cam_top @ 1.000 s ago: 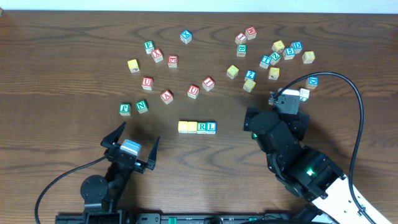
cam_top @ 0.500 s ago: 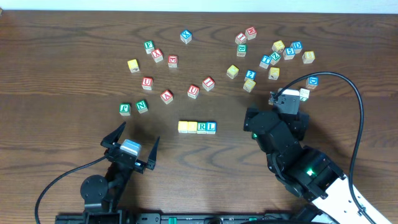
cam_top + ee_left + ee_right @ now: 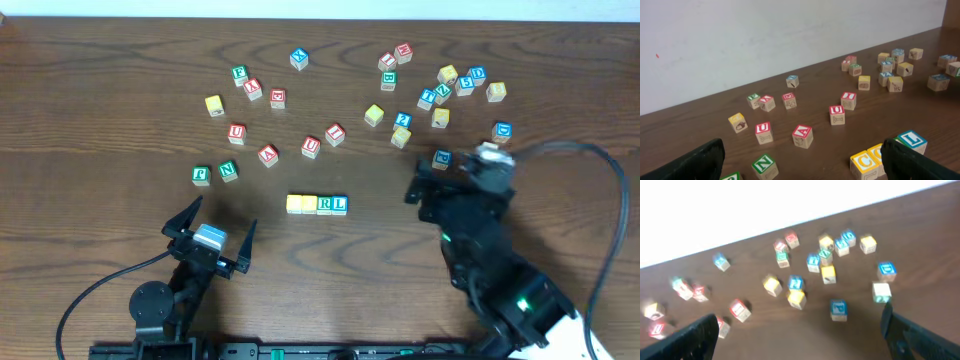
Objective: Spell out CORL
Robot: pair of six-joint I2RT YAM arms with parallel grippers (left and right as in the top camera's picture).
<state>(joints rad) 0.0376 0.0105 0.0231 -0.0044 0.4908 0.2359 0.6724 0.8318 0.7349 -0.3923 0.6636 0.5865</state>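
Observation:
Four cubes stand in a row at the table's middle: two yellow ones, C and O, the green-edged R and the blue-edged L. In the left wrist view, C, O and L show at the lower right. R is hidden behind my finger there. My left gripper is open and empty, left of the row and nearer the front edge; it also shows in its wrist view. My right gripper is open and empty, right of the row. Its wrist view is blurred.
Several loose letter cubes lie scattered across the far half of the table. The green N cube and its green neighbour lie ahead of the left gripper. A blue cube sits just ahead of the right gripper. The right arm's cable loops at the right.
The right arm has swung right and turned, and its cable has shifted with it. The left arm and the four-cube row have not moved.

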